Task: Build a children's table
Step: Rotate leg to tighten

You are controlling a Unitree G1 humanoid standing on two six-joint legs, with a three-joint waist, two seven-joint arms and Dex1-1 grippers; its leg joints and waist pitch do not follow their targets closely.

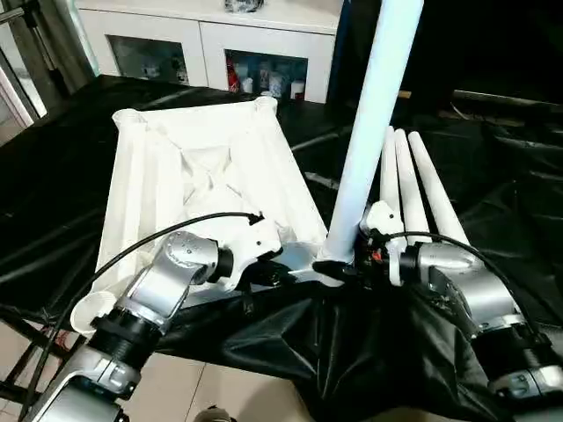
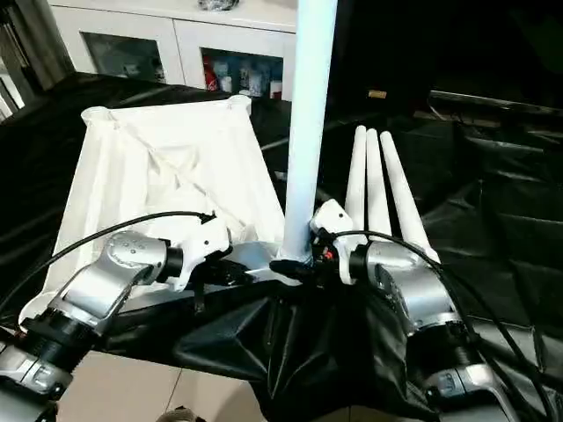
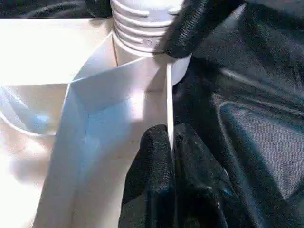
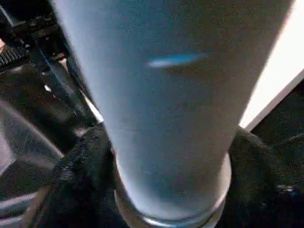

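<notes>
Left fingers (image 3: pixel 156 156) are pinching the tabletop (image 1: pixel 202 167) rim at centre frame; right fingers (image 2: pixel 303 264) are clamping the upright leg's (image 2: pixel 308 132) base.

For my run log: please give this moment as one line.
stage: first leg upright at tabletop near corner socket | left tool: pinching tabletop rim | right tool: around leg base | spare legs: three lying on black cloth

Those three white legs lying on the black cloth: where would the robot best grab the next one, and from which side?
Probably the outermost of the three loose legs, near its thick end by the right gripper. The legs lie side by side, with gaps between them, and the outer one has a free flank. Coming from above and the robot's right, one finger could go on that open side. The thick end also lies closest.
</notes>
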